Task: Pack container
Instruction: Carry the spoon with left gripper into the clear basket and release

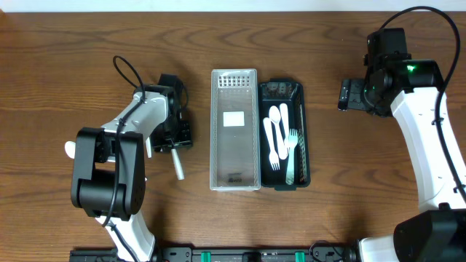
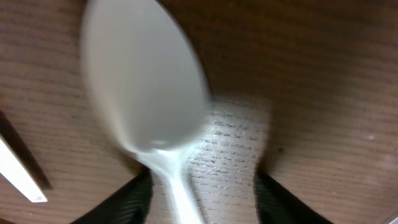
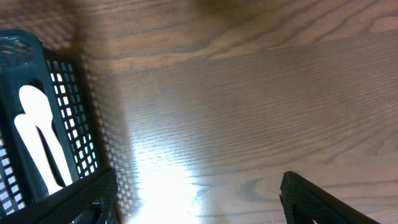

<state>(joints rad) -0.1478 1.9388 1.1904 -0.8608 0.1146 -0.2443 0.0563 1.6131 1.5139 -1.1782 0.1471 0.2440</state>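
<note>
Spoon (image 2: 146,81), white plastic, at left gripper (image 1: 175,140), left of centre on wood table (image 1: 73,44); bowl pointing away from wrist camera, blurred and filling much of that view, handle running back down between the two black fingers (image 2: 138,198). Fingers much wider apart than the handle and still closing, so spoon not clamped yet. From overhead, a white stick-like end poking out below same gripper, toward the table's near edge. Mid-table, clear container (image 1: 234,156), long and rectangular, upright, open top, white patch on its floor or underside, cannot tell which. Right alongside its right wall, black mesh basket (image 1: 304,138) holding white cutlery (image 1: 275,135), spoons and forks lying lengthwise. Off to the right of basket and well apart from container, right gripper (image 1: 344,95), its fingers spread wide, nothing between them, only bare wood below; basket corner at left edge of right wrist view.
</note>
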